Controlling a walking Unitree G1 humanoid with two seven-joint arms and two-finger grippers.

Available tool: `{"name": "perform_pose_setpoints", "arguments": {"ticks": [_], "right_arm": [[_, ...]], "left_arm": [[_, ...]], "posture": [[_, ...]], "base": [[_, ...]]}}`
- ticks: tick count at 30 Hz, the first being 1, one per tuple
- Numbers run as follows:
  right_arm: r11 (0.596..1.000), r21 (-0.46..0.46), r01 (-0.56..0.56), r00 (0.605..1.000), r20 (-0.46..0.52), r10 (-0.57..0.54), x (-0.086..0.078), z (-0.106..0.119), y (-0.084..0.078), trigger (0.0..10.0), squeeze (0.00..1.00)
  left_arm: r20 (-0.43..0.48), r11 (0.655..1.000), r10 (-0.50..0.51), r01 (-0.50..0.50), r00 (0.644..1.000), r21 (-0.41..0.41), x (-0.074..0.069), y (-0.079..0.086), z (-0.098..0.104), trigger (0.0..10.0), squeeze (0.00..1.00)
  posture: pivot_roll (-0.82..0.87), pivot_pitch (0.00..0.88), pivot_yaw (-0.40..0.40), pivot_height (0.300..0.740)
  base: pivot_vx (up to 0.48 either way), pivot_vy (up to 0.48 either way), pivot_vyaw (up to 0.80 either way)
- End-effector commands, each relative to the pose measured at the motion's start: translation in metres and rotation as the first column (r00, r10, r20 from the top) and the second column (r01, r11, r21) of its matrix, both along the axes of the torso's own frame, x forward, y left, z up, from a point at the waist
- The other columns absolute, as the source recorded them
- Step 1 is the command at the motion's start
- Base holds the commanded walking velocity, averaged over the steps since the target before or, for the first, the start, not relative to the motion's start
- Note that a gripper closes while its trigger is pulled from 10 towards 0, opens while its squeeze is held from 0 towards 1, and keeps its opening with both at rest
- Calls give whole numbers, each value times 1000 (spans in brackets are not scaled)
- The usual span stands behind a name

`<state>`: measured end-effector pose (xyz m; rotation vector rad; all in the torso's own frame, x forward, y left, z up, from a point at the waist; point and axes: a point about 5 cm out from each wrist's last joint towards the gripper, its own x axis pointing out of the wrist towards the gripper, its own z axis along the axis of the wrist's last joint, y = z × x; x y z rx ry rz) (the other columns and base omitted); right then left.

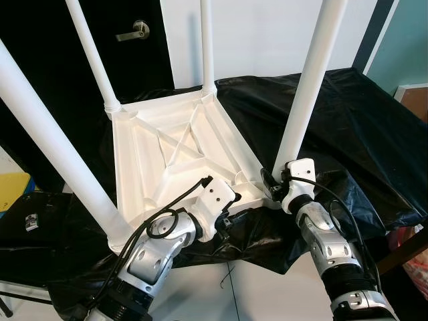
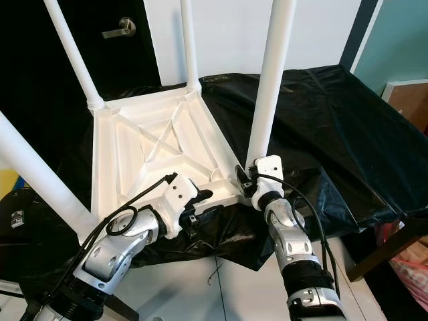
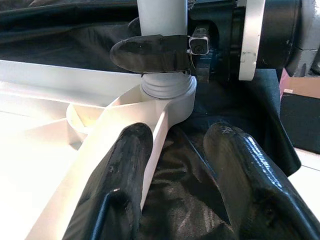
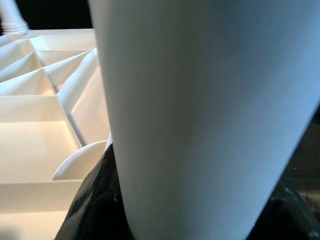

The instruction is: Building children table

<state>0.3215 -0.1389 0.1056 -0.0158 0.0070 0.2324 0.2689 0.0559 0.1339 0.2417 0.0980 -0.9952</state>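
Left eye view: white children's table top (image 1: 175, 155) lies upside down on a worktop (image 1: 374, 134) draped in black plastic sheet (image 1: 348, 120), ribbed underside up, four white legs standing in its corner sockets. Right hand (image 1: 275, 185) at the near-right corner, closed around the base of the near-right leg (image 1: 309, 87); left wrist view shows one black finger (image 3: 150, 54) wrapped across the tube just above the threaded collar (image 3: 167, 89). Left hand (image 3: 180, 165) sits low beside the same corner, fingers spread apart, one finger touching the rim, nothing gripped. Step in hand, by my reading: seating or tightening this last leg in its socket. Threads show above the socket lip, so it probably wants more turning. To do it well: keep the leg upright and in line with the socket while twisting, re-grip low near the collar, and let the left hand brace the rim so the top does not slide on the slick sheet. Risk: cross-threading if the leg tilts.
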Motion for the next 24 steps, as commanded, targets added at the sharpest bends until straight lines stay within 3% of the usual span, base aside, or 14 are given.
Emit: {"name": "perform_pose_setpoints", "arguments": {"ticks": [1, 6, 8, 11, 18, 19, 20, 22, 23, 24], "right_arm": [[999, 3, 33, 992, -124, -32, -9, -25, 3, 10000, 0], [995, 15, 96, 988, -127, -94, -12, -26, 12, 10000, 0], [992, 58, 114, 988, -112, -107, -15, -24, 32, 10000, 0], [991, 76, 108, 990, -97, -100, -17, -19, 40, 10000, 0], [989, 56, 134, 987, -98, -128, -17, -16, 38, 10000, 0], [990, 61, 129, 988, -90, -124, -17, -15, 38, 10000, 86], [991, 72, 117, 991, -79, -111, -17, -13, 38, 10000, 1000], [991, 72, 117, 991, -79, -111, -17, -13, 38, 10000, 1000], [995, 78, 55, 998, -17, -54, -17, -6, 29, 10000, 1000], [995, 78, 55, 998, -17, -54, -17, -6, 29, 10000, 1000]], "left_arm": [[5, 999, -38, 38, 999, 3, -4, -2, 1, 10000, 0], [3, 999, -38, 38, 999, 3, -5, -2, 0, 10000, 0], [2, 1000, -31, 31, 1000, 5, -5, -1, 0, 10000, 0], [2, 1000, -27, 27, 1000, 5, -5, 0, 0, 10000, 0], [9, 1000, -12, 12, 1000, 6, -4, 2, 0, 10000, 0], [11, 1000, -6, 6, 1000, 6, -3, 3, 0, 10000, 0], [12, 1000, 2, -2, 1000, 4, -2, 3, 0, 10000, 0], [12, 1000, 2, -2, 1000, 4, -2, 3, 0, 10000, 0], [16, 1000, 6, -6, 1000, 1, 0, 4, 2, 10000, 0], [16, 1000, 6, -6, 1000, 1, 0, 4, 2, 10000, 0]], "posture": [[2, 0, 17, 740], [9, 0, 12, 740], [18, 0, 7, 740], [16, 0, 4, 740], [20, 0, -11, 740], [21, 0, -11, 740], [21, 0, -11, 740], [21, 0, -11, 740], [19, 0, -8, 740], [19, 0, -8, 740]], "base": [[0, 0, 0], [0, 0, 0], [0, 0, 0], [0, 0, 0], [0, 0, 0], [0, 0, 0], [0, 0, 0], [0, 0, 0], [0, 0, 0], [0, 0, 0]]}}
